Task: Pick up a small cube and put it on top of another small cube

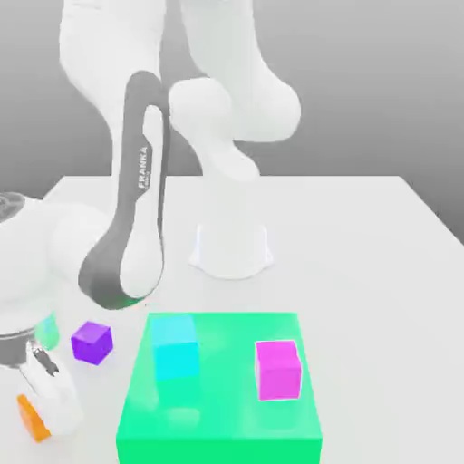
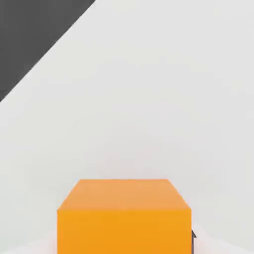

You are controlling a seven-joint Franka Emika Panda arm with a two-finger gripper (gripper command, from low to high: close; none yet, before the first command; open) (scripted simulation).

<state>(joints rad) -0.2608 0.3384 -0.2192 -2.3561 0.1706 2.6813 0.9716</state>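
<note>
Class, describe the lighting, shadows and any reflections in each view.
Exterior view: even, soft light; the green slab looks glossy, faintly mirroring the cyan cube. Hand view: flat light, the orange cube brighter on its upper face, only a faint shadow.

Orange cube, cyan cube (green slab)

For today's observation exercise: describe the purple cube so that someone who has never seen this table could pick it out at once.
Start at the flat green slab on the white table. Just off its edge on the exterior view's left, a purple cube sits on the bare tabletop. Unlike the light blue cube and the pink cube, it is not on the slab, and it is smaller.
</note>
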